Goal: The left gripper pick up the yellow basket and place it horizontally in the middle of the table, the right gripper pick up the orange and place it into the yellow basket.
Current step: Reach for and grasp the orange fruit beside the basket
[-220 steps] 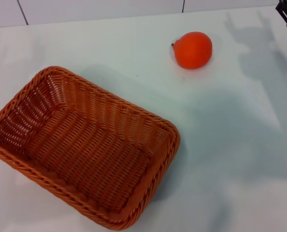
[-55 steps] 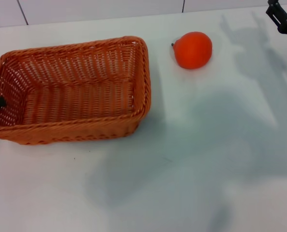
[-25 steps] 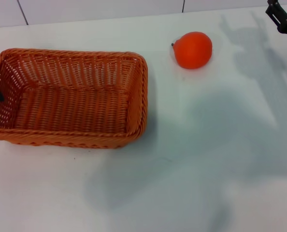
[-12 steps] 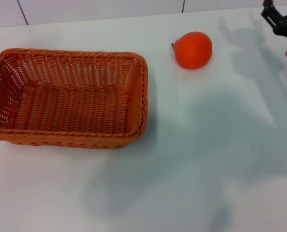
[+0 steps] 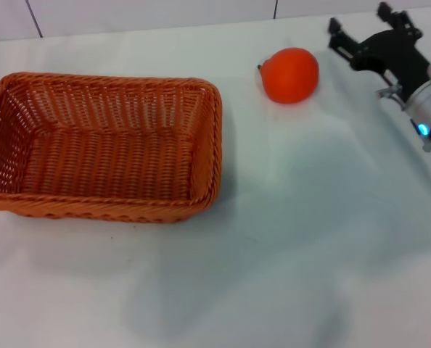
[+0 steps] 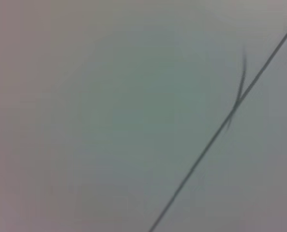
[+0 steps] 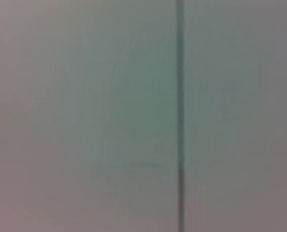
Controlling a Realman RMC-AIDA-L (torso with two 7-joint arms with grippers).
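Observation:
The basket [image 5: 107,145], woven and orange-brown, rests flat on the white table [image 5: 288,239] with its long side running left to right, left of centre. It holds nothing. The orange [image 5: 290,75] lies on the table to the basket's far right, apart from it. My right gripper [image 5: 360,22] hovers just right of the orange, open with nothing between its black fingers; its silver-white arm with a blue-green light runs off the right edge. The left gripper is out of view. Both wrist views show only a pale surface crossed by a dark line.
A tiled wall [image 5: 150,14] with dark joints borders the table's far edge. Soft shadows fall across the table's middle and right.
The basket was swung from a diagonal pose at the near left to a level one farther back. The left finger tip left its rim and withdrew. The right gripper moved left toward the orange.

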